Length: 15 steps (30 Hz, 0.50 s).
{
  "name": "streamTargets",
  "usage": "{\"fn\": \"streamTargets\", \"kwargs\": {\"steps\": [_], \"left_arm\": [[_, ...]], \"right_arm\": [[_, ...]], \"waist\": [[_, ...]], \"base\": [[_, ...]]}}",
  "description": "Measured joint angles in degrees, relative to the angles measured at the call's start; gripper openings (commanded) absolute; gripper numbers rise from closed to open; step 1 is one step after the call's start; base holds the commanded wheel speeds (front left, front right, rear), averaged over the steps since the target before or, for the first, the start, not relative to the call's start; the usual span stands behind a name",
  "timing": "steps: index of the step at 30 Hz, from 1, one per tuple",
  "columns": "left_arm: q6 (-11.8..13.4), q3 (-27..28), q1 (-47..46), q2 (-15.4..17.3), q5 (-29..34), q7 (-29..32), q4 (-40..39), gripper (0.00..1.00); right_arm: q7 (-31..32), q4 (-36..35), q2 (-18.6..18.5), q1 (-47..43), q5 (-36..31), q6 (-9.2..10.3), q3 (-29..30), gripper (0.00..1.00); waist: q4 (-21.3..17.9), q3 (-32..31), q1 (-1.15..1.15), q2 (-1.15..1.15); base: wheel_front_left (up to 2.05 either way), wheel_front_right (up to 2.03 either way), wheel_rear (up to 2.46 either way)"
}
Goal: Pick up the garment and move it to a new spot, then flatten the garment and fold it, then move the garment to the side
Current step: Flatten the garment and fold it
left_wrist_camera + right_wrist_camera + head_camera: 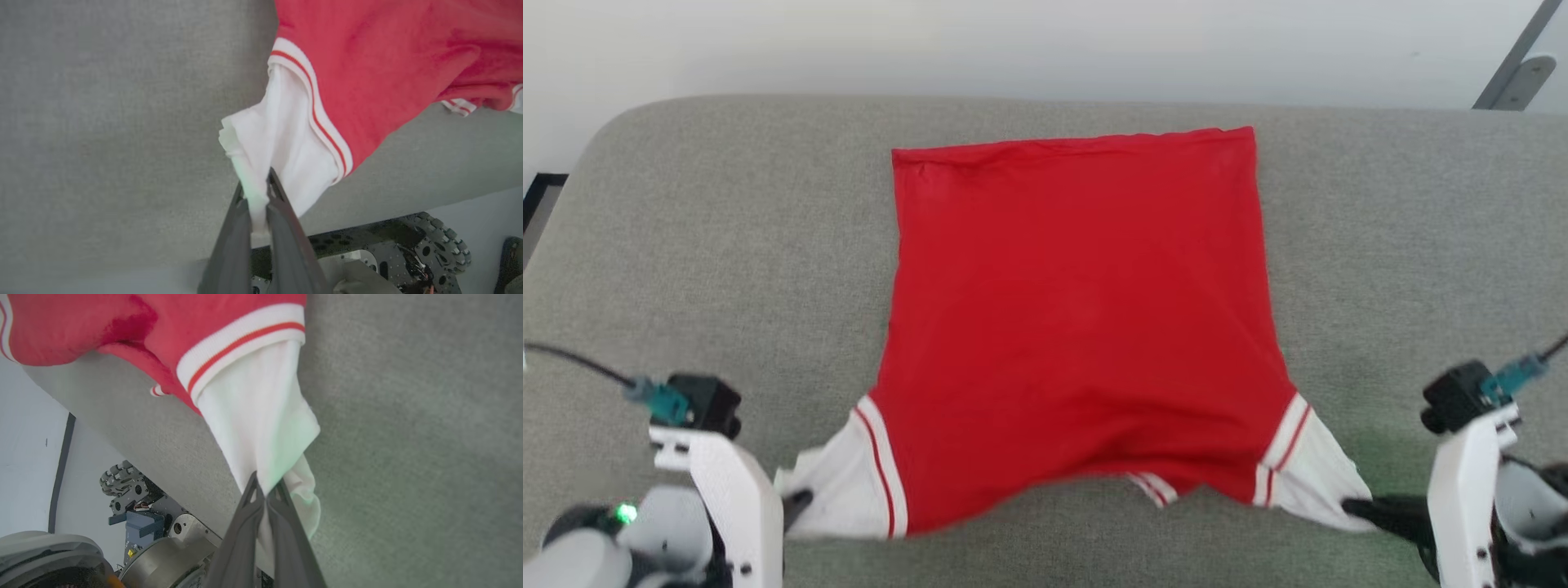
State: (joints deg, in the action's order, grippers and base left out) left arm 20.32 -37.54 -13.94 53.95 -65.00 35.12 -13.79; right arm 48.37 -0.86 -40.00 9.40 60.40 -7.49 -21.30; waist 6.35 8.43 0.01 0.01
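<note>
Bench (686, 245) in grey cloth spans the frame; the garment (1078, 310) lies spread at centre. The left gripper (799, 498), lower left, and right gripper (1352, 508), lower right, each pinch its white ends. Pulling evenly outward should flatten the sagging near edge.

Left gripper (799, 498) and right gripper (1354, 508), on pale forearms low at the surface's (727, 245) near edge, fingers pointing inward, each pinched closed on a garment (1078, 310) sleeve.
</note>
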Motion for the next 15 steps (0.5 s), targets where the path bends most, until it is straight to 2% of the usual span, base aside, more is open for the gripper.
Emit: {"fn": "streamTargets", "kwargs": {"steps": [3, 7, 8, 10, 11, 12, 15], "left_arm": [[1.14, 0.13, 2.7, 0.21, -0.4, -1.42, -2.2, 0.0], [0.12, 0.27, 3.21, -1.92, -0.41, -4.42, -0.92, 0.0], [-0.64, 0.15, 3.21, -2.61, -0.2, -5.14, -0.07, 0.0], [-2.01, 0.0, 2.97, -4.56, -0.03, -6.71, 1.69, 0.0], [-2.71, -0.07, 2.63, -5.56, -0.03, -7.35, 2.68, 0.0], [-3.45, -0.21, 2.24, -6.26, 0.03, -7.92, 3.45, 0.0], [-5.08, -0.42, 0.92, -8.06, 0.56, -9.28, 5.69, 0.0]], "right_arm": [[1.29, -3.04, 2.38, -4.71, -3.43, 0.0, 4.56, 0.0], [0.53, -4.12, 7.68, -7.67, -10.71, 0.0, 8.31, 0.0], [-0.35, -4.15, 8.75, -7.67, -13.03, 0.0, 8.15, 0.27], [-1.58, -2.65, 10.72, -7.51, -16.22, -0.01, 7.76, 0.46], [-1.86, -1.69, 11.43, -7.53, -17.81, 0.0, 7.27, 0.95], [-2.5, -1.0, 11.7, -7.34, -19.46, -0.02, 6.93, 1.0], [-3.37, -0.38, 12.99, -6.21, -21.47, -0.21, 6.76, 1.0]], "waist": [[0.34, 1.13, 0.0, 0.0], [0.92, 2.94, 0.0, 0.0], [1.05, 3.41, 0.0, 0.0], [1.25, 4.29, 0.0, 0.0], [1.31, 4.66, 0.0, 0.0], [1.38, 5.01, 0.0, 0.0], [1.55, 5.87, 0.0, 0.0]], "base": [[0.0, 0.0, 0.0], [0.0, 0.0, 0.0], [0.0, 0.0, 0.0], [0.0, 0.0, 0.0], [0.0, 0.0, 0.0], [0.0, 0.0, 0.0], [0.0, 0.0, 0.0]]}}
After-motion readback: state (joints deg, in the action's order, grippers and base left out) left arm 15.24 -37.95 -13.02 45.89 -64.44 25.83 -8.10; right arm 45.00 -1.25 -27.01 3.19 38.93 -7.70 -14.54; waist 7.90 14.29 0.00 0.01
